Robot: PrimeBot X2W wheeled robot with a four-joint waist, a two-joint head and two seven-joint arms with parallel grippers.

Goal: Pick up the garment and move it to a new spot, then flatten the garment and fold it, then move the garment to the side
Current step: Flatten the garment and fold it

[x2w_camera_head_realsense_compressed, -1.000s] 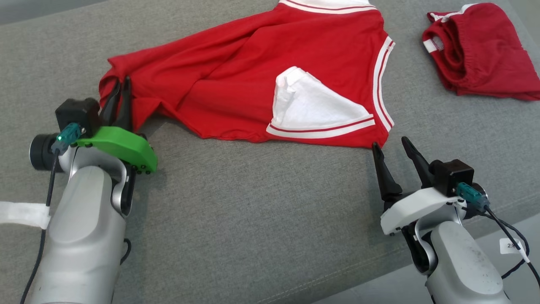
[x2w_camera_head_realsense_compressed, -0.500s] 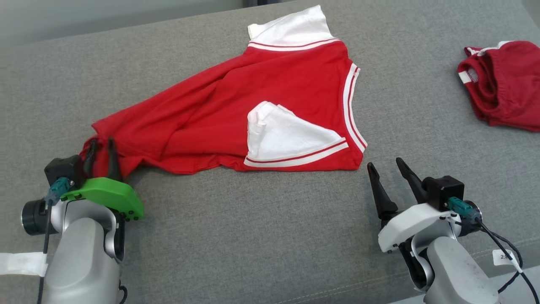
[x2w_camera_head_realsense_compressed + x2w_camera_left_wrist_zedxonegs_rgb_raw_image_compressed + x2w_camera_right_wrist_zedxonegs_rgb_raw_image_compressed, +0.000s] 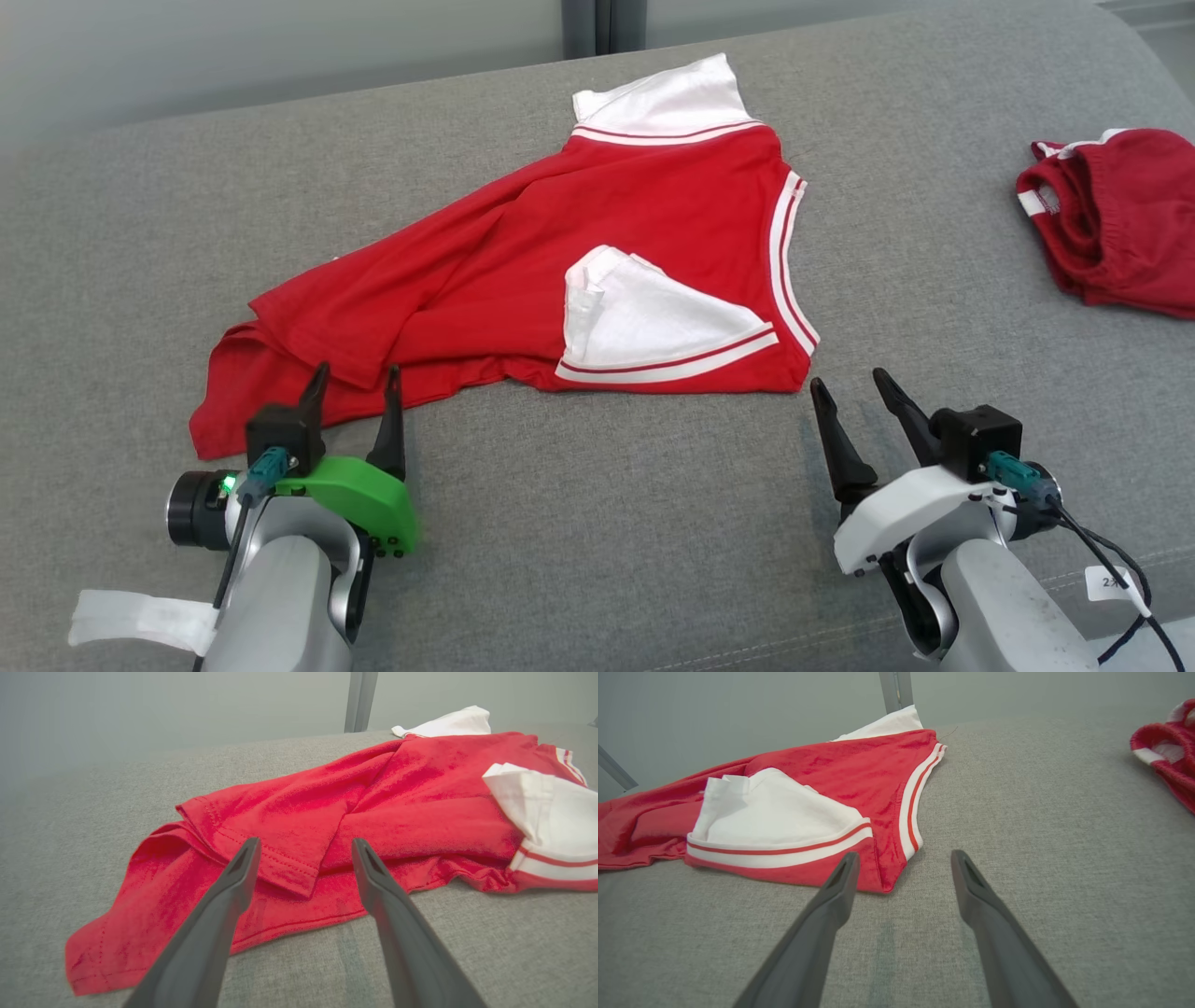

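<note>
Both forearms reach forward low over the grey cushion [image 3: 597,541], jaws spread and empty. The red garment [image 3: 523,271] lies rumpled just beyond the left gripper [image 3: 356,373]. Its corner is just left of the right gripper [image 3: 848,378]. The left wrist view shows a doubled, stitched hem [image 3: 285,868] ahead between the jaws, and the head view shows a second red piece [image 3: 1120,224] well to the right.

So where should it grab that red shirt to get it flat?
Probably the doubled-over hem flap of the red shirt, coming from the near side with the left end effector. The flap's loose corner lies raised on the layer beneath, facing the open fingers, so pinching it should let the fold peel back.
</note>
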